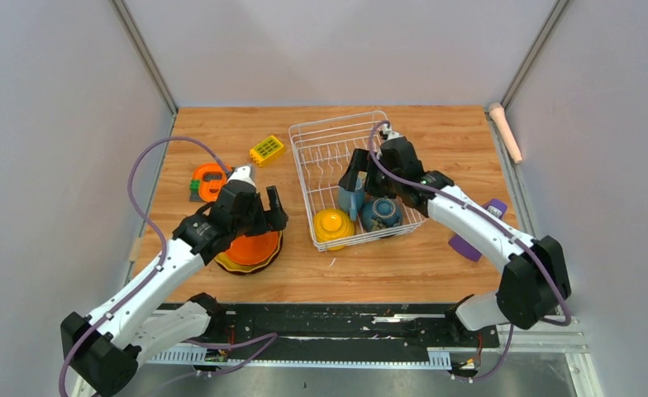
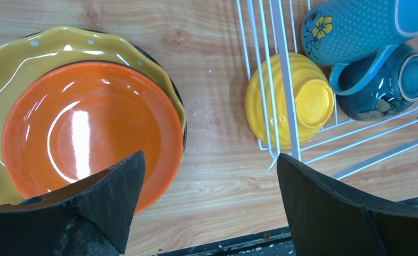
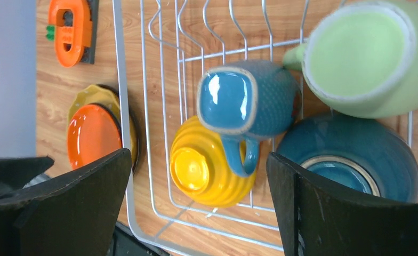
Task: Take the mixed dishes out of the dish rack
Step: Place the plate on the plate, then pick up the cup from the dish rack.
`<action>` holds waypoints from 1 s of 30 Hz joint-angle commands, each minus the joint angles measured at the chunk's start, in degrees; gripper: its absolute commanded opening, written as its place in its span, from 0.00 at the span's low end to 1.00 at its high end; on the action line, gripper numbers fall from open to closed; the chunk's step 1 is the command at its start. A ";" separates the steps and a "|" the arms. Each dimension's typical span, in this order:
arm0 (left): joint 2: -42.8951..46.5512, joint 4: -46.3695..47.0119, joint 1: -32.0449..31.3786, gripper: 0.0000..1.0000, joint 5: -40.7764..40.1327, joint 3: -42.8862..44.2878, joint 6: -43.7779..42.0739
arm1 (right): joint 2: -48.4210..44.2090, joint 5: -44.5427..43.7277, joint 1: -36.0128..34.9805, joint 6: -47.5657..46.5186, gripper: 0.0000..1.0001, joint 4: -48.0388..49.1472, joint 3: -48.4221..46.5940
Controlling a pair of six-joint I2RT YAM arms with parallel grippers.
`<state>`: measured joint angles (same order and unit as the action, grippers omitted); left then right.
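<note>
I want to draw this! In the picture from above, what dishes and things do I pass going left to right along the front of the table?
stack of plates → yellow bowl → dark bowl → purple object

Overhead camera looked down from behind, far off. Wrist cameras looked down close, past own fingers (image 2: 105, 202); both shared yellow bowl (image 2: 289, 101).
</note>
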<state>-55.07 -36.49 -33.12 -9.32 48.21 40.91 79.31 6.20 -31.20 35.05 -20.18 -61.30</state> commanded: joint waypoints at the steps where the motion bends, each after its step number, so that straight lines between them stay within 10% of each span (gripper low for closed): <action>1: 4.87 2.47 0.15 1.00 -1.33 -2.35 -1.56 | 5.92 -12.52 -4.06 -2.18 1.00 -6.60 -9.15; 11: 8.45 2.23 0.14 1.00 -5.03 -4.40 -0.10 | 20.49 -27.65 -9.75 -2.22 1.00 -18.66 -23.68; 30: 5.67 2.22 0.11 1.00 -4.17 -4.12 0.52 | 31.07 -30.60 -10.45 0.73 0.94 -21.48 -27.04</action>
<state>-49.06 -35.75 -33.12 -13.02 43.86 41.06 109.23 -21.82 -41.34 34.92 -41.34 -85.58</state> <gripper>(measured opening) 0.998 0.945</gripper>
